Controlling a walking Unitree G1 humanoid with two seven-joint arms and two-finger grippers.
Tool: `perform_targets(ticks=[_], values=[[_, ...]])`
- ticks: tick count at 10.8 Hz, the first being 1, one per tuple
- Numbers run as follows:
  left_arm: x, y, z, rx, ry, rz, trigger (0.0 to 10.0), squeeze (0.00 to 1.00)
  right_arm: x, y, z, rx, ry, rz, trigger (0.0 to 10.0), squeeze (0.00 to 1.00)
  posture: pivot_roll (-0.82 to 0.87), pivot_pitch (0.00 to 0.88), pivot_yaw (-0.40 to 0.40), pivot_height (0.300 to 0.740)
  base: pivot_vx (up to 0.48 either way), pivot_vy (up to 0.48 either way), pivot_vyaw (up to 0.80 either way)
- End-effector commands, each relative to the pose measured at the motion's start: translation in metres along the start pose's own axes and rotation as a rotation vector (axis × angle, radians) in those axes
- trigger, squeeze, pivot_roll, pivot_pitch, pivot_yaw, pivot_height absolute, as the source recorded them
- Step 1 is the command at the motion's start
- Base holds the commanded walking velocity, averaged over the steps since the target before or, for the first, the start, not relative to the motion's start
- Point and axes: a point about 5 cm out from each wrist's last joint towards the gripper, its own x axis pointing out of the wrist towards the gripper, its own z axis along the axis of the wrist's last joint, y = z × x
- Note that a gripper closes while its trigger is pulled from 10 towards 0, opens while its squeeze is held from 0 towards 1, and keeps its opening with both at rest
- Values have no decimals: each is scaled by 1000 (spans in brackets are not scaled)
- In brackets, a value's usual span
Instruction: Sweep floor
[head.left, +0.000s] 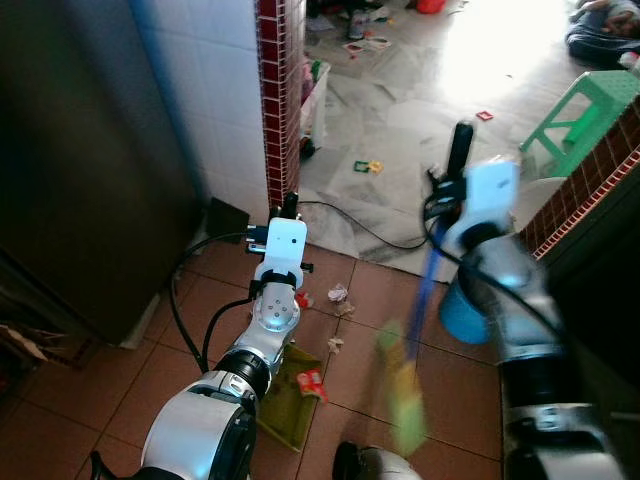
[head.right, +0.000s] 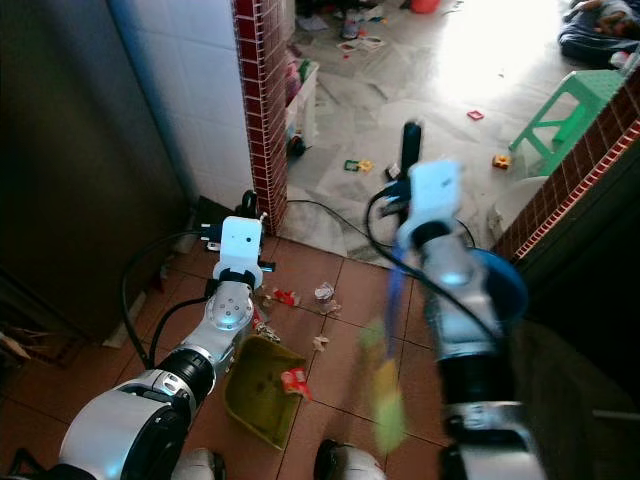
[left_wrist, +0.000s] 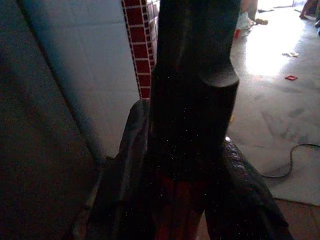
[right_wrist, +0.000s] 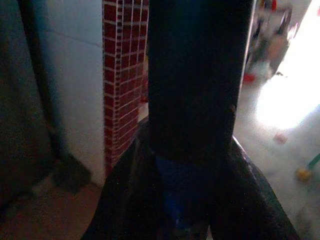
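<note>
My right gripper (head.left: 455, 165) is clamping the blue broom handle (head.left: 425, 285), its green head (head.left: 405, 400) blurring over the tiled floor (head.left: 370, 350). My left gripper (head.right: 247, 212) is clamping one yellow-green dustpan (head.right: 262, 390). Three or four litter scraps (head.right: 322, 292) are lying ahead.

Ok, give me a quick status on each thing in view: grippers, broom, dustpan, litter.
Left gripper: shut on the dustpan's red handle.
Dustpan: held low at the tile floor, a red scrap inside.
Right gripper: shut on the broom's blue handle.
Broom: hanging, motion-blurred, green head beside the dustpan.
Paper scraps: loose on the tiles, not yet swept.
Green stool: upright.
</note>
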Motion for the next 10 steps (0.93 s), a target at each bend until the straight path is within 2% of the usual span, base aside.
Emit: perform_targets(ticks=[1, 2, 3, 4, 6, 7, 8, 9, 10], values=[[-4, -8, -10, -95, 103, -17, 10000, 0, 5, 6, -3, 53, 50, -25, 10000, 0, -112, 50, -34, 740, 0, 0, 0], [-4, -8, -11, -108, 111, -21, 10000, 0, 7, 13, -8, 108, 90, -15, 10000, 0, -112, 50, -34, 740, 0, 0, 0], [-4, -9, -10, -106, 101, -39, 10000, 0, 12, 28, -2, 266, 74, 21, 10000, 0, -110, 48, -33, 740, 0, 0, 0], [-4, -9, -10, -109, 103, -41, 10000, 0, 15, 35, 8, 383, 40, 46, 10000, 0, -110, 48, -33, 740, 0, 0, 0], [-3, -9, -10, -115, 111, -50, 10000, 0, 21, 40, 51, 599, -112, 117, 10000, 0, -115, 46, -30, 740, 0, 0, 0], [-3, -8, -11, -113, 115, -49, 10000, 0, 21, 38, 70, 560, -188, 176, 10000, 0, -116, 45, -28, 740, 0, 0, 0], [-3, -8, -11, -95, 118, -50, 10000, 0, 21, 37, 83, 465, -245, 227, 10000, 0, -115, 45, -26, 740, 0, 0, 0], [-2, -8, -13, -78, 145, -51, 10000, 0, 20, 31, 98, 321, -328, 256, 10000, 0, -115, 44, -23, 740, 0, 0, 0], [-1, -5, -14, -79, 167, -38, 10000, 0, 20, 22, 109, 264, -372, 252, 10000, 0, -116, 41, -21, 740, 0, 0, 0]])
